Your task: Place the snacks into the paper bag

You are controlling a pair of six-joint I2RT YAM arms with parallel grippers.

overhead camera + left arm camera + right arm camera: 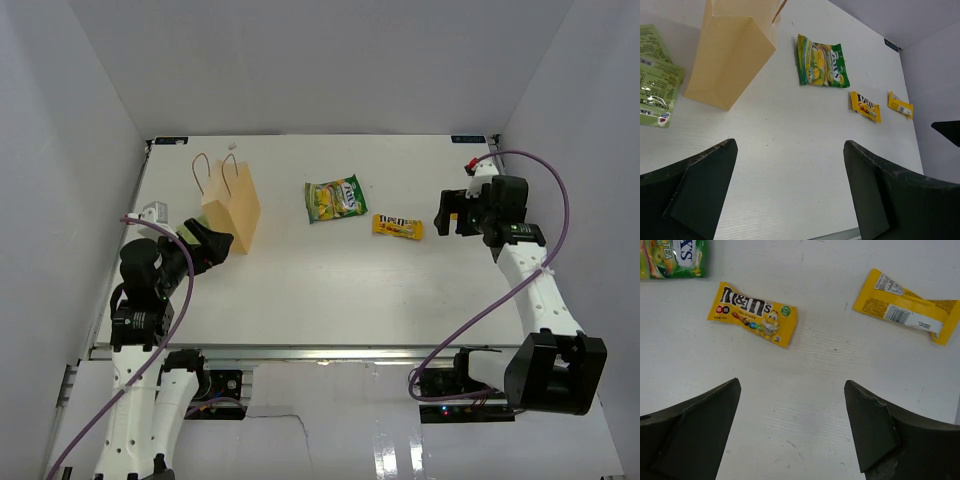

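Note:
The tan paper bag [232,205] stands upright at the left of the table, handles up; it also shows in the left wrist view [732,55]. The green-and-yellow pouch [335,198] lies flat mid-table, also seen by the left wrist [822,67]. The narrow yellow candy packet [398,226] lies to its right, printed side up in the right wrist view [752,314]. My left gripper [212,243] is open and empty just in front of the bag [790,145]. My right gripper [452,215] is open and empty, right of the candy packet [791,384].
A second yellow packet [907,307] lies label-side down under my right gripper, also visible from the left wrist [900,104]. A pale green packet [655,85] lies left of the bag. White walls enclose the white table [330,290] on three sides.

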